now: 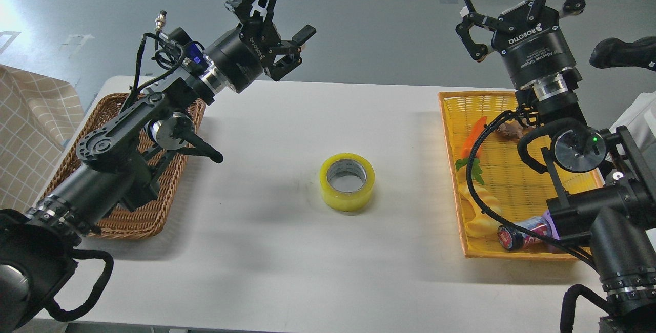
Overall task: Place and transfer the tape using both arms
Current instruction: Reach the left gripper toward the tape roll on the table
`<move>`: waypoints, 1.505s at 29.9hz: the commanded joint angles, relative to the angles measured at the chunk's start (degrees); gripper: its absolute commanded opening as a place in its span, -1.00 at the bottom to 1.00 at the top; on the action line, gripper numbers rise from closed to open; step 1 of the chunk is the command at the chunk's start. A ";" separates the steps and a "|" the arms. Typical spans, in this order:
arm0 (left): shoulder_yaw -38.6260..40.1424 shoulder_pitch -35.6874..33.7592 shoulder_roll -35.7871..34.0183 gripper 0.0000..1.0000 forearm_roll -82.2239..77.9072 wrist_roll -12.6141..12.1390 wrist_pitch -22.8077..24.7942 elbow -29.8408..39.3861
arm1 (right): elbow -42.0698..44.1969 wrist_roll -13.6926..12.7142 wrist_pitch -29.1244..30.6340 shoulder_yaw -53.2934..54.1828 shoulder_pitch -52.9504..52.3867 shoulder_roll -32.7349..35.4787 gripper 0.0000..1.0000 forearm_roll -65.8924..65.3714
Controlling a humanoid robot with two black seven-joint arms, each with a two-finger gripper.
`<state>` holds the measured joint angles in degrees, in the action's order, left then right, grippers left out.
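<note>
Yellow tape [347, 182] lies flat on the table, between both raised, spread jaws.

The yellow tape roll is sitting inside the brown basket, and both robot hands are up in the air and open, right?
Not quite. The head view shows the tape roll lying flat on the bare white table, between the brown basket and the yellow tray, not inside the basket. The rest holds: the left hand and right hand are both raised and open.
</note>
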<state>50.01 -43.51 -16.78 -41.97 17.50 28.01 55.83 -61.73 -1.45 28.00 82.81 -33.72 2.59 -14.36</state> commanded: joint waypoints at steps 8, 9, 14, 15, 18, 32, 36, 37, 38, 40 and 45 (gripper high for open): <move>-0.18 0.44 -2.81 0.95 -22.41 1.92 -4.79 8.94 | 0.12 0.04 0.00 -0.10 0.41 -0.83 1.00 -0.06; -0.18 0.44 -2.99 0.95 -24.10 1.92 -4.89 9.21 | 0.12 0.04 0.00 -0.10 0.41 -0.83 1.00 -0.06; -4.13 -0.18 -5.01 0.95 -28.43 0.87 -4.80 9.48 | 0.21 -0.05 0.00 -0.10 0.77 -0.83 1.00 -0.15; -6.48 -0.70 -6.23 0.95 -28.51 0.87 -4.98 9.83 | 0.29 0.04 0.00 -0.10 0.77 -0.74 0.99 -0.23; -13.24 -3.42 -7.99 0.95 -30.17 1.13 -5.59 10.00 | 0.29 0.04 0.00 -0.19 0.85 -0.74 1.00 -0.23; -16.70 -4.83 -9.67 0.95 -56.80 -2.64 -7.53 10.00 | 0.74 0.04 0.00 -0.19 1.56 -0.65 1.00 -0.32; -17.58 -5.01 -9.58 0.96 -59.01 -3.08 -7.27 10.00 | 0.74 0.04 0.00 -0.10 1.56 -0.65 0.99 -0.32; -17.58 -5.01 -9.58 0.95 -58.93 -3.35 -7.26 10.00 | 0.74 0.04 0.00 -0.10 1.56 -0.65 0.99 -0.32; -17.49 -5.10 -9.50 0.96 -58.66 -4.05 -7.18 10.09 | 0.74 0.04 0.00 -0.19 1.56 -0.65 1.00 -0.32; -17.49 -5.27 -9.32 0.95 -58.57 -4.84 -7.09 10.18 | 0.74 0.04 0.00 -0.19 1.56 -0.74 1.00 -0.32; -17.49 -5.36 -9.14 0.95 -57.87 -7.48 -6.30 13.25 | 0.82 0.04 0.00 -0.19 1.47 -0.74 1.00 -0.32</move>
<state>32.51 -48.85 -26.14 -100.15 11.19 21.37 67.87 -60.96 -1.41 28.00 82.58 -32.17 1.90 -14.68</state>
